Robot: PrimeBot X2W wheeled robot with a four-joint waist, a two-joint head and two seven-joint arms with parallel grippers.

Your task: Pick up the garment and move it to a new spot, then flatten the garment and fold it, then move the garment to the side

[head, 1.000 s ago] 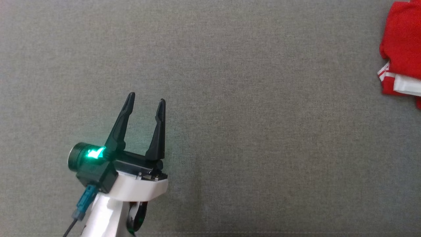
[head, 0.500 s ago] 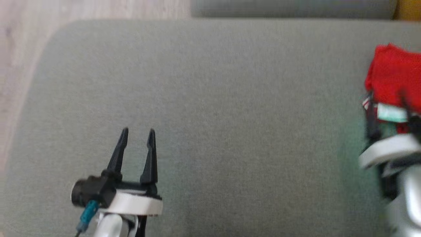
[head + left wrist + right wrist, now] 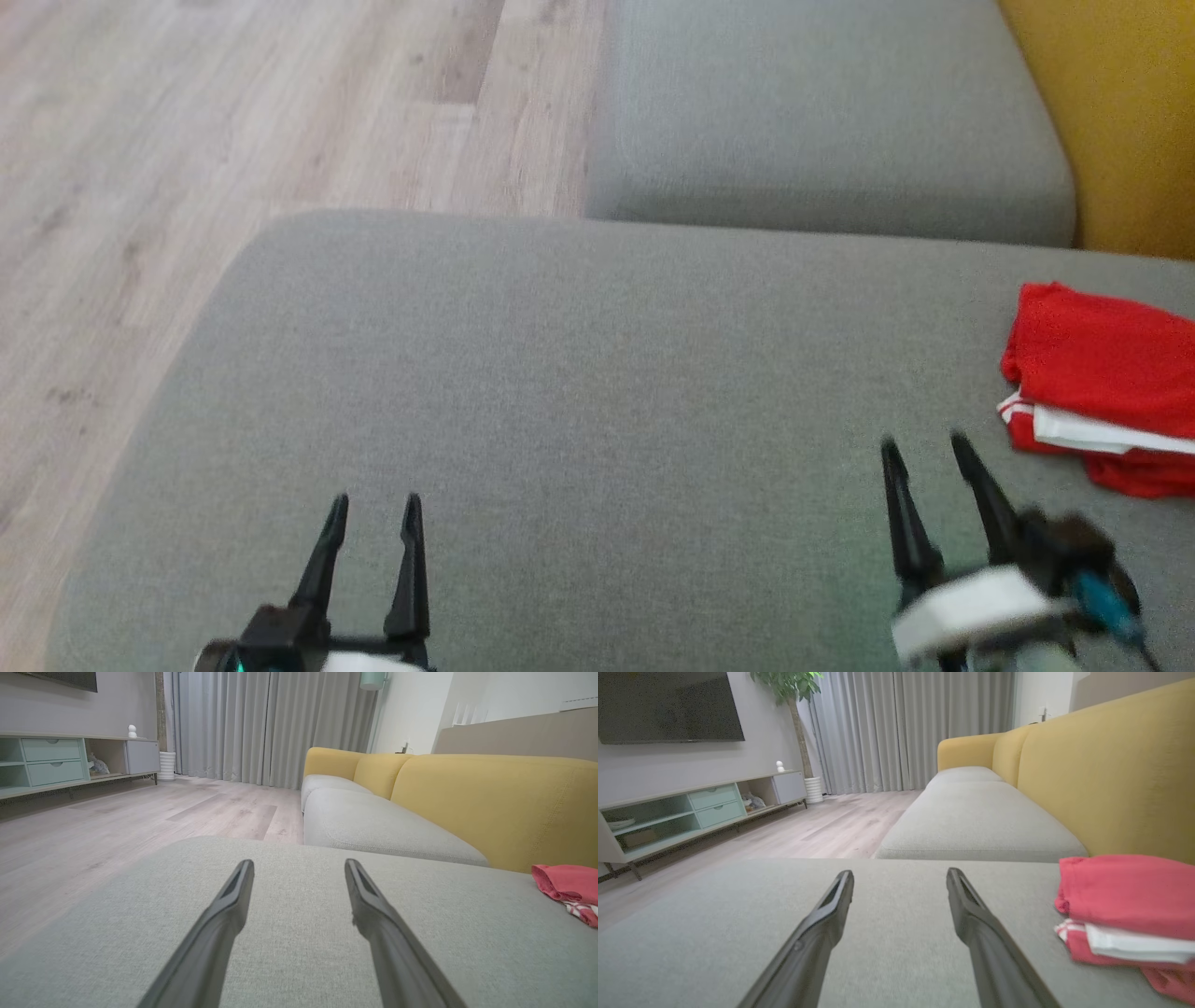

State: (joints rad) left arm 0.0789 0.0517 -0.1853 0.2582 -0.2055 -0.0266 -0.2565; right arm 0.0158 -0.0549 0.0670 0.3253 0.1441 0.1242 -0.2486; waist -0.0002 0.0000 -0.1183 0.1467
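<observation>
Garment (image 3: 1102, 373): red, with white stripes and a white layer showing along its near edge. It lies folded in a compact stack on the grey seat cushion (image 3: 560, 392), at the robot's right side, near the yellow backrest (image 3: 1120, 121). Contact with the backrest: cannot tell.

Left hand (image 3: 376, 501): at the lower left of the head view. Its 2 fingers are apart with nothing between them, pointing away from the robot over bare cushion. It is well apart from the garment. In the left wrist view the garment sits at the far right edge.

Right hand (image 3: 922, 441): at the lower right of the head view, slightly blurred. Its 2 fingers are apart and empty. The tips are near the garment's near left corner, with a strip of cushion between. In the right wrist view the garment lies to the right of the fingers.

Finger contact with the cushion: cannot tell for either hand.

Surroundings: 1 further grey cushion (image 3: 822, 140) beyond the first, and wooden floor (image 3: 187, 140) to the left. The right wrist view shows a low TV unit (image 3: 691, 807) and grey curtains (image 3: 915, 728).
</observation>
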